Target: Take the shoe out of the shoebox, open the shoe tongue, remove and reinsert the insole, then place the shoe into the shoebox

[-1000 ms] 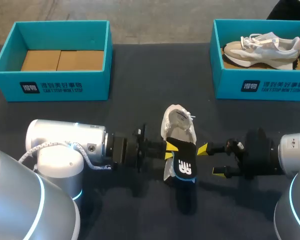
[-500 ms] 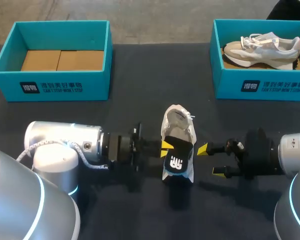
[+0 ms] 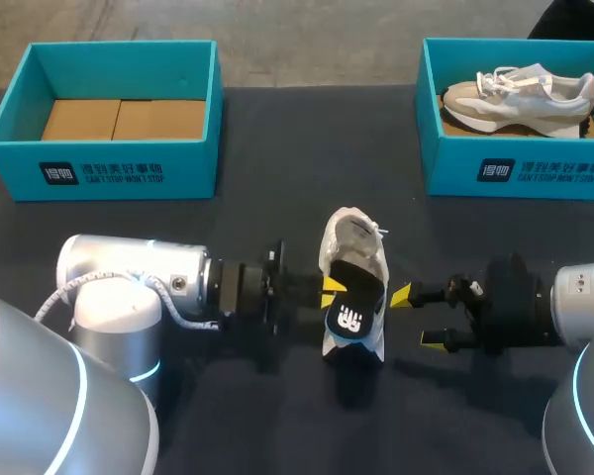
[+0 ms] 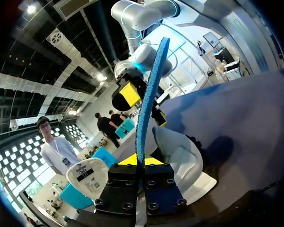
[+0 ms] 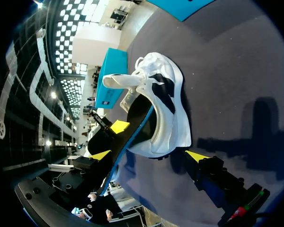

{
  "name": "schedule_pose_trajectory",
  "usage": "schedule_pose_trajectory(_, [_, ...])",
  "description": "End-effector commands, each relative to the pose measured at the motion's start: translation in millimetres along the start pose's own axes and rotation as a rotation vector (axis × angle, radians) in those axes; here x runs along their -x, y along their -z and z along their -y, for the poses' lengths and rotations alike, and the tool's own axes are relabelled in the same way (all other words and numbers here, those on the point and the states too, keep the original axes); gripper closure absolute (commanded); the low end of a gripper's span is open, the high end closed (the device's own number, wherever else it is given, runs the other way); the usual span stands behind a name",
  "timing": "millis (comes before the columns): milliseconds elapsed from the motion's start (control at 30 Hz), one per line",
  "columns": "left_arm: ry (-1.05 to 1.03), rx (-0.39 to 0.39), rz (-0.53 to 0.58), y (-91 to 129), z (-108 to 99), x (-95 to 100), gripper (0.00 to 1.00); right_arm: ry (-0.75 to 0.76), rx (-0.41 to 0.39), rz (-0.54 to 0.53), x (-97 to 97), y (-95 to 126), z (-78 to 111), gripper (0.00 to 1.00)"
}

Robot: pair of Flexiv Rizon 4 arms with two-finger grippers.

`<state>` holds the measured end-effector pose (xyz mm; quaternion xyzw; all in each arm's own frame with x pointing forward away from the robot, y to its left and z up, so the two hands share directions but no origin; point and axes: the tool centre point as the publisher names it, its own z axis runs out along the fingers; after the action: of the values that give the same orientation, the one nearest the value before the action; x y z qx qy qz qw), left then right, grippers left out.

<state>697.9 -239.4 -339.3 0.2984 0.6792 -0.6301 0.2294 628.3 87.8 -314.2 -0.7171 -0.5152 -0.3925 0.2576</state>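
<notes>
1. Shoe (image 3: 354,247): white, on the desk (image 3: 277,198) between the two arms and outside both boxes. I cannot tell whether it stands on its sole or leans on its side.
2. Tongue (image 5: 120,80): pulled out and away from the opening, as seen in the right wrist view.
3. Insole (image 3: 356,305): black top face, blue underside. One end sits down in the shoe's opening. The other end is raised clear of the shoe and tilted.
4. The left jaws are clamped on the raised end of the insole. In the left wrist view it rises edge-on from between them.
5. The right jaws are apart and hold nothing. They sit just beside the shoe on its other flank, with one yellow fingertip (image 3: 401,295) near the shoe but not clearly touching it.
6. Left shoebox (image 3: 104,163): shows a cardboard floor. Right shoebox (image 3: 520,173): holds a second shoe (image 3: 520,97), tan and white.
7. Step (judgement): insole stage. The shoe is out and the tongue is open. From this moment alone I cannot tell whether the insole is being withdrawn or fed back in.
8. Next move (judgement): for withdrawal, draw the insole out along the shoe's length while the right jaws brace the shoe against dragging. For reinsertion, slide the front end flat under the tongue, then press the heel end down. Boxing the shoe is not yet done.
</notes>
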Motion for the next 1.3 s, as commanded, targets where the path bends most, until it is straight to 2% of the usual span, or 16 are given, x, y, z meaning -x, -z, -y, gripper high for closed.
schedule_pose_trajectory(33, [0.0, 0.003, -0.006, -7, -7, 1.2, 1.0, -0.001, 0.002, 0.004, -1.1, 0, 1.0, 0.0])
schedule_pose_trajectory(600, [-0.043, 0.088, -0.04, -6, -21, -0.6, 1.0, -0.001, 0.002, 0.004, -1.1, 0, 1.0, 0.0])
schedule_pose_trajectory(867, [-0.032, 0.094, -0.039, 0, -24, -1.1, 1.0, -0.001, 0.002, 0.004, -1.1, 0, 1.0, 0.0])
schedule_pose_trajectory(900, [-0.031, 0.093, -0.038, 1, -23, -0.8, 0.83, -0.001, 0.002, 0.004, -1.1, 0, 1.0, 0.0])
schedule_pose_trajectory(933, [-0.032, 0.092, -0.036, 1, -23, -0.5, 0.74, -0.001, 0.002, 0.004, -1.1, 0, 1.0, 0.0])
schedule_pose_trajectory(967, [-0.032, 0.092, -0.036, 1, -23, -0.5, 0.74, -0.001, 0.002, 0.004, -1.1, 0, 1.0, 0.0])
schedule_pose_trajectory(1033, [-0.035, 0.089, -0.032, 3, -19, 0.2, 0.64, -0.001, 0.002, 0.004, -1.1, 0, 1.0, 0.0])
schedule_pose_trajectory(1300, [-0.071, 0.06, -0.032, 2, -4, 1.2, 0.63, -0.001, 0.002, 0.004, -1.1, 0, 1.0, 0.0])
